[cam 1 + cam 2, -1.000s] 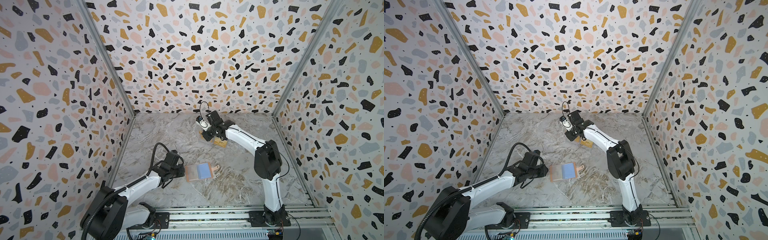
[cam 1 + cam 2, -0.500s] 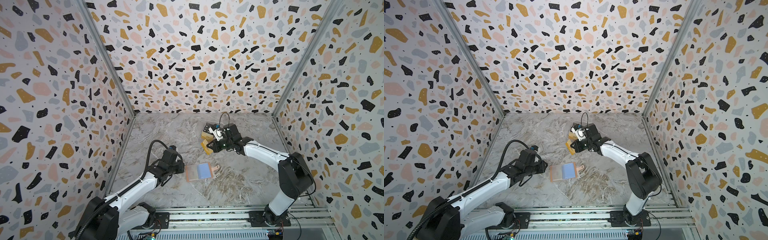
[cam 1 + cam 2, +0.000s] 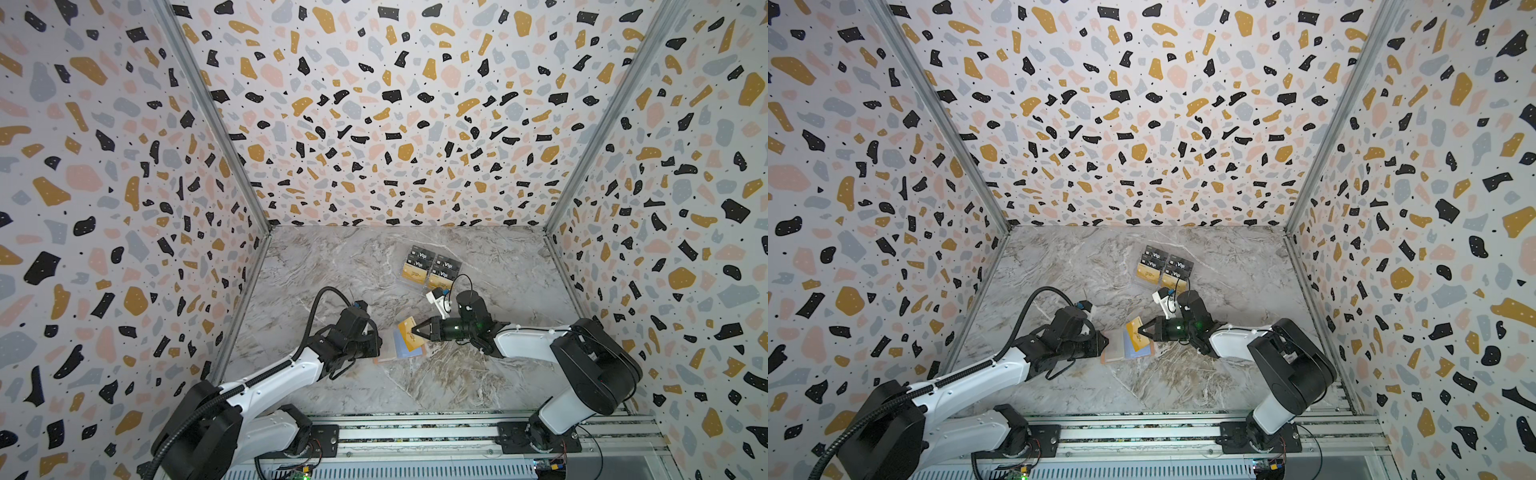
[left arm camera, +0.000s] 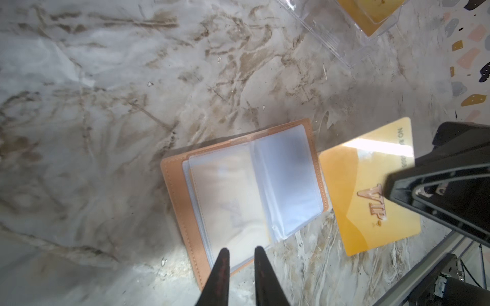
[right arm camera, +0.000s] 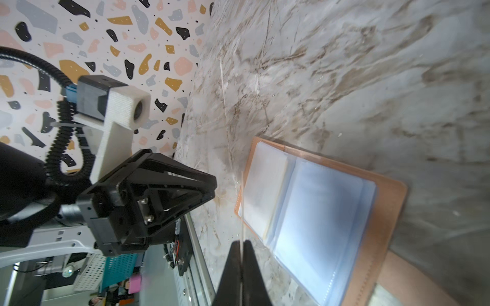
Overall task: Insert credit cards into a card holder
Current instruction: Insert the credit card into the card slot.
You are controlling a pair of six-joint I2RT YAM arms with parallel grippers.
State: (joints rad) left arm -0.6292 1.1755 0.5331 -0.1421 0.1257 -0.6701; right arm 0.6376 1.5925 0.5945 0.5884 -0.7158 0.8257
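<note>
Marble table (image 4: 106, 106): right claw (image 5: 241, 245) pinches a credit card (image 4: 358, 172) by card holder (image 4: 177, 198), left claw (image 4: 241, 250) ajar, clear stand (image 4: 326, 37) behind.

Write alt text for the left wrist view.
An open card holder lies flat on a marble table, clear sleeves up. Near it the right pincer holds a gold card; the left pincer, tips slightly apart, points at the holder.

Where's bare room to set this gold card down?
Free: marble tabletop between peach leather card holder and front aluminium rail; also back-left corner. Crowded: between left gripper and right gripper holding gold plastic card, and near clear plastic stand.
</note>
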